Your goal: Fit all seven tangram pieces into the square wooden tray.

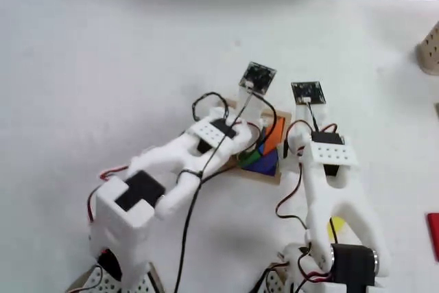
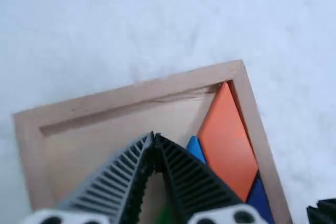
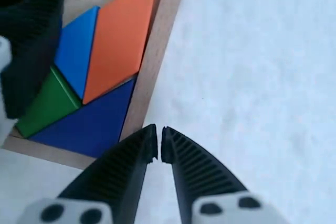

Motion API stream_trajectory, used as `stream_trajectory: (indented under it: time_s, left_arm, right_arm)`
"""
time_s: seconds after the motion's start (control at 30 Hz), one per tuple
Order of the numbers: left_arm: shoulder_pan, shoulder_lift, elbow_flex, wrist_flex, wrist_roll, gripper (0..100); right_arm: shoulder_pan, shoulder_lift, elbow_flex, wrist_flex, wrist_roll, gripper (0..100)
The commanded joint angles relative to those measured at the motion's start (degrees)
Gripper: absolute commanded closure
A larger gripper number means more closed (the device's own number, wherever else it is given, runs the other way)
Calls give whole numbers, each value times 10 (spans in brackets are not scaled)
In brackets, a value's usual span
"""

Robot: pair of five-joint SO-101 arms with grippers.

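The square wooden tray [image 2: 131,95] lies mid-table, with an orange parallelogram [image 2: 228,140], a light blue triangle [image 2: 195,148] and a dark blue triangle [image 2: 261,199] against one side. A green triangle [image 3: 47,106] sits beside the dark blue one [image 3: 94,124]. My left gripper [image 2: 155,141] hangs shut over the tray's bare wooden floor, with nothing seen between its fingers. My right gripper [image 3: 159,141] is shut over the white table, just outside the tray rim [image 3: 157,56] by the dark blue piece. In the high view both arms crowd over the tray [image 1: 269,173].
A yellow piece [image 1: 337,225] lies on the table under the right arm near its base. A red object [image 1: 433,235] shows at the right edge, and a beige perforated object [image 1: 429,49] stands at the far right. Open white table stretches to the left and back.
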Motion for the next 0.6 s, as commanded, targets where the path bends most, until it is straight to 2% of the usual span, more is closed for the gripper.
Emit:
stream_trajectory:
  time_s: [0.0, 0.57]
  left_arm:
    - [9, -9, -40, 34, -15, 979]
    - [65, -69, 33, 32, -15, 979]
  right_arm:
    - [-9, -16, -5, -9, -1, 978]
    - [-9, -16, -5, -9, -1, 978]
